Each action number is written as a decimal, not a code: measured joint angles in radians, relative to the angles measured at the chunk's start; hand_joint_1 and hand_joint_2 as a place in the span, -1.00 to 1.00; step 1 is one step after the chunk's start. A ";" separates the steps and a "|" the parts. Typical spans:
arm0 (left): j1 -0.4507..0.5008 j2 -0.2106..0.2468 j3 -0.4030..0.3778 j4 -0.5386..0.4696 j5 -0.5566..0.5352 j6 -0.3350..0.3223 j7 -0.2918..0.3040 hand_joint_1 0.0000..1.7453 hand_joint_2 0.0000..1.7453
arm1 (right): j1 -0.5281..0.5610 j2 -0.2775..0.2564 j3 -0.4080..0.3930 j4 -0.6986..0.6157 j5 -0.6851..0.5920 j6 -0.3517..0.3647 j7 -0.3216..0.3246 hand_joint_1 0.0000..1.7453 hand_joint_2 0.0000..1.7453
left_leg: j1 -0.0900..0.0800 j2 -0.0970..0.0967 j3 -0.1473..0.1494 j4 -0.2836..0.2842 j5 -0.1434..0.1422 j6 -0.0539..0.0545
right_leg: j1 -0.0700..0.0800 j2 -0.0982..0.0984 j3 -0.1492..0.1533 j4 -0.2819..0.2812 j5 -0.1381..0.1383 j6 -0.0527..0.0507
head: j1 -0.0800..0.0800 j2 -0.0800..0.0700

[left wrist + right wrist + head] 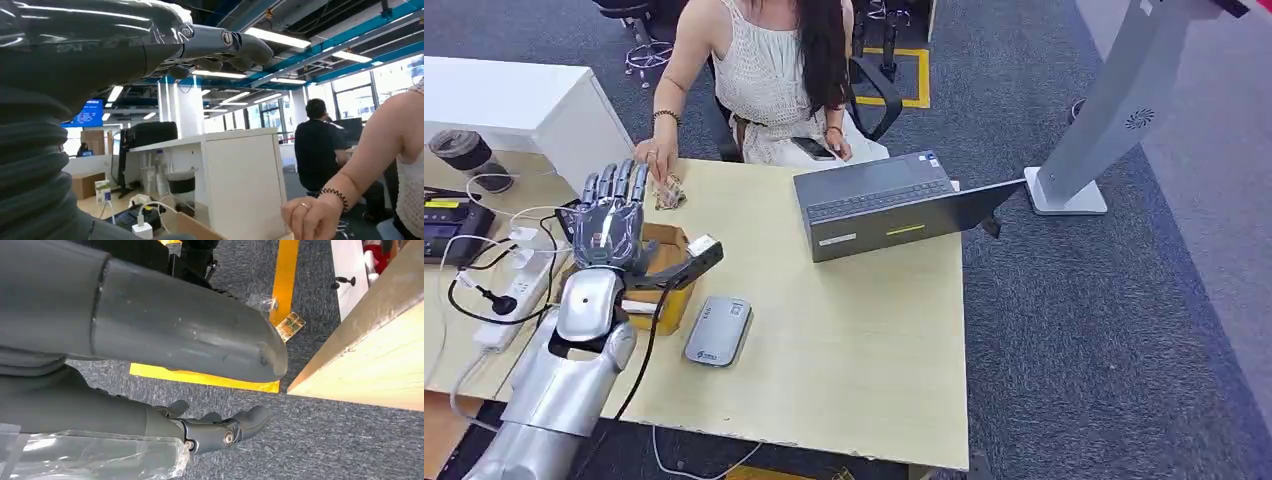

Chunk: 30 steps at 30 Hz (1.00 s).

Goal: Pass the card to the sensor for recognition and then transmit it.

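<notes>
My left hand [614, 218] is raised above the left part of the wooden table [854, 340], fingers spread and pointing away from me, thumb out to the right, holding nothing. Just beyond its fingertips a seated person's hand [661, 160] rests on a small patterned card-like item [670, 194]; I cannot tell for sure that it is the card. The person's hand [309, 219] is also close in the left wrist view. A flat grey sensor [719, 331] lies on the table to the right of my forearm. My right hand [215, 432] hangs beside the table edge over the carpet, empty.
An open cardboard box [662, 285] sits under my left hand. A dark laptop [879, 205] lies open at the table's far right. A power strip [512, 292], cables and a black device [449, 226] crowd the left. A white stand [1114, 110] is on the carpet.
</notes>
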 joint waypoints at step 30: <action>0.023 0.000 -0.029 -0.097 0.000 -0.046 0.020 -1.00 1.00 | 0.004 0.000 0.000 -0.005 0.000 -0.005 0.003 -1.00 -1.00 | 0.000 0.000 0.000 0.000 0.000 0.000 | 0.000 0.000 0.000 0.000 0.000 0.000 | 0.000 0.000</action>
